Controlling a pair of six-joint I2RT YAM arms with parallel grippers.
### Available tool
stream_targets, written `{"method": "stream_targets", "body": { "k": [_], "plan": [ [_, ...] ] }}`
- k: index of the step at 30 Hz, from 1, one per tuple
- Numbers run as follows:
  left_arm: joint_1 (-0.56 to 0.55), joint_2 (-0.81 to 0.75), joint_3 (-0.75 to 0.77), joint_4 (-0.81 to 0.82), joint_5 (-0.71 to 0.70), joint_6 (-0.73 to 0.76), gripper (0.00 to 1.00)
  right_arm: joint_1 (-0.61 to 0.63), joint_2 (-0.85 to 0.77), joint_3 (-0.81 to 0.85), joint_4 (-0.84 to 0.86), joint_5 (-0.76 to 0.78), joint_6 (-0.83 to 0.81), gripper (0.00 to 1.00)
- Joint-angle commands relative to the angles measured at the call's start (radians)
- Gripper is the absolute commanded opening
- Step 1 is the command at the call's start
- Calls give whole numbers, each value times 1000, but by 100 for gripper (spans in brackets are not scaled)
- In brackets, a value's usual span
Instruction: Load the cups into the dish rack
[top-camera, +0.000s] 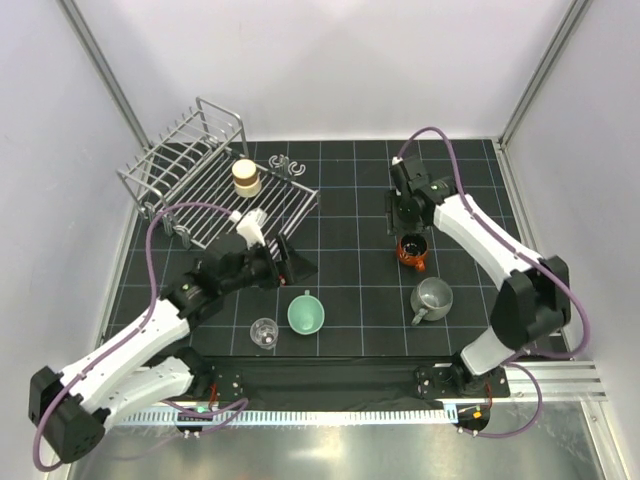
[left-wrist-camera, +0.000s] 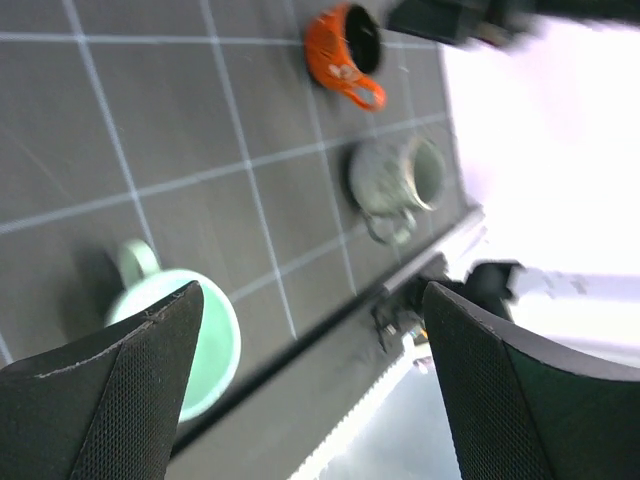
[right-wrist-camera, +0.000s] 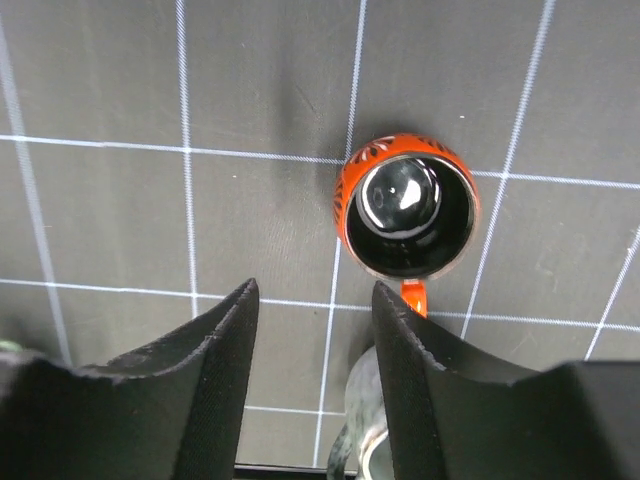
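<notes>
The silver wire dish rack (top-camera: 190, 175) stands at the back left, with a beige cup (top-camera: 245, 178) on its flat part. On the black mat stand a mint green cup (top-camera: 306, 314), a clear glass (top-camera: 264, 333), an orange-red cup (top-camera: 412, 251) and a grey mug (top-camera: 432, 297). My left gripper (top-camera: 298, 264) is open and empty, just behind the mint cup (left-wrist-camera: 205, 345). My right gripper (top-camera: 405, 228) is open and empty above the mat, just behind the orange-red cup (right-wrist-camera: 405, 205). The grey mug (right-wrist-camera: 360, 440) shows under its right finger.
Small grey C-shaped clips (top-camera: 285, 163) lie behind the rack's flat part. The left wrist view also shows the orange-red cup (left-wrist-camera: 345, 45) and the grey mug (left-wrist-camera: 400, 180) further off. The mat's front edge runs just near the glass.
</notes>
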Motion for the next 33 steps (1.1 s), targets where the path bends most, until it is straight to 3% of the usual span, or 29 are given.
{"method": "stream_targets", "body": {
  "k": [1, 13, 26, 29, 30, 32, 33],
  "plan": [
    [-7, -111, -32, 45, 104, -39, 87, -3, 38, 50, 8, -15, -38, 47],
    [-58, -257, -92, -28, 201, -15, 85, -1, 186, 26, 27, 54, -44, 44],
    [-59, -351, -89, -51, 129, -56, 76, -12, 256, -59, 122, 59, -89, 36],
    [-58, -343, -66, -52, 118, -53, 70, -19, 262, -71, 133, 51, -96, 25],
    [-59, -336, -60, -52, 118, -50, 68, -19, 255, -74, 136, 48, -96, 15],
    [-59, -326, -40, -52, 115, -43, 65, -21, 232, -77, 145, 30, -84, 5],
    [-58, -322, -34, -51, 110, -35, 65, -21, 216, -85, 162, 16, -77, 4]
  ]
}}
